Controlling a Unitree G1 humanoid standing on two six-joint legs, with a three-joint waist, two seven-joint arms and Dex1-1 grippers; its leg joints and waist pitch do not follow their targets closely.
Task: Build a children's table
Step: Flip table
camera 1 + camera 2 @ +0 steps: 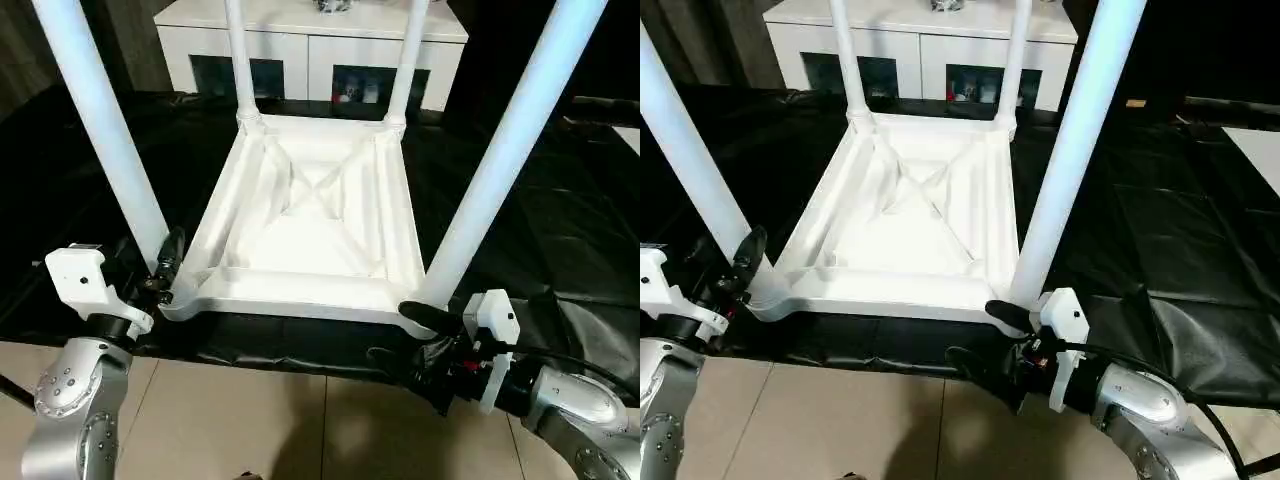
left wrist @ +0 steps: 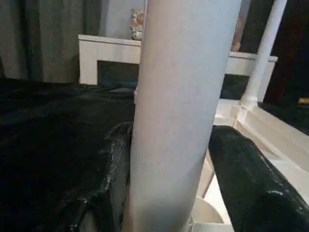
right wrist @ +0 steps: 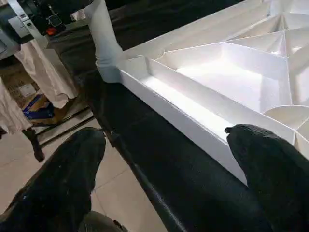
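Left eye view: the white plastic rectangular tabletop (image 1: 310, 215) lies upside down, ribbed underside up, on a worktop draped in black glossy sheeting (image 1: 560, 230), its near edge close to the worktop's front edge. Four long white tube legs stand upright in its round corner sockets: the near-left leg (image 1: 105, 130), the near-right leg (image 1: 505, 150), the far-left leg (image 1: 240, 60) and the far-right leg (image 1: 405, 65).

At the near-left corner the left hand (image 1: 168, 268) is set about the base of the near-left leg. In the left wrist view one black finger (image 2: 251, 179) lies just beside the tube (image 2: 178, 116) on one side and the other (image 2: 113, 183) on the other side; whether they press on the leg or merely flank it, I cannot tell.

The right hand (image 1: 410, 335) sits at the near-right corner, below the foot of the near-right leg. Its fingers stand wide apart and hold nothing: in the right wrist view one finger (image 3: 270, 164) rests over the tabletop's near rim (image 3: 193, 116), while the other (image 3: 63, 183) hangs off the worktop's front edge, over the beige tiled floor (image 1: 280, 420).

Behind the worktop stands a white low cabinet with dark glass doors (image 1: 300, 55).
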